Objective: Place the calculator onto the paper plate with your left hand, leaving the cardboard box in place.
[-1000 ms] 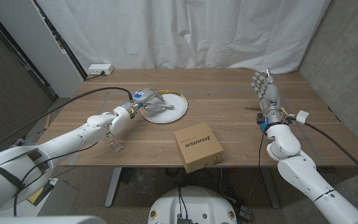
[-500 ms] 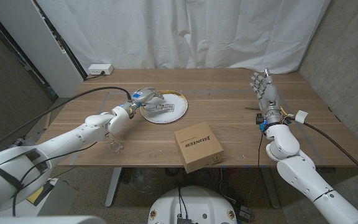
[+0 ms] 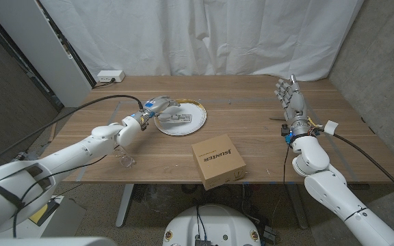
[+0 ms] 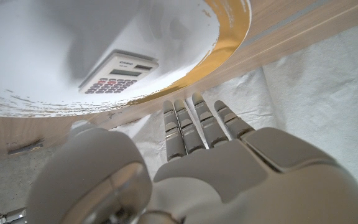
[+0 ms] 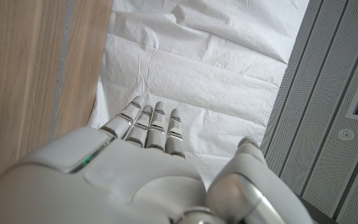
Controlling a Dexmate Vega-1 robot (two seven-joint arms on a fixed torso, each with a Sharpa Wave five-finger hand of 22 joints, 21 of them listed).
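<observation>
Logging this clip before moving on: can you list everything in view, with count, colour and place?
calculator: one, white, lying on the plate
plate: one, white with a gold rim, table's far left-middle
box: one, brown cardboard, near edge, middle
glass: one, clear, near edge, under the left arm
power strip: one, white, far left corner
table: one, wooden
curtain: one, white, behind the table
left hand: one, grey, empty, at the plate's left rim
right hand: one, grey, empty, fingers apart, at the table's right

The cardboard box (image 3: 218, 162) sits at the table's (image 3: 252, 116) front edge. Bare wood lies open between the box and the paper plate (image 3: 195, 124) behind it. Left of the box, a small clear thing (image 3: 124, 160) stands in the way.
</observation>
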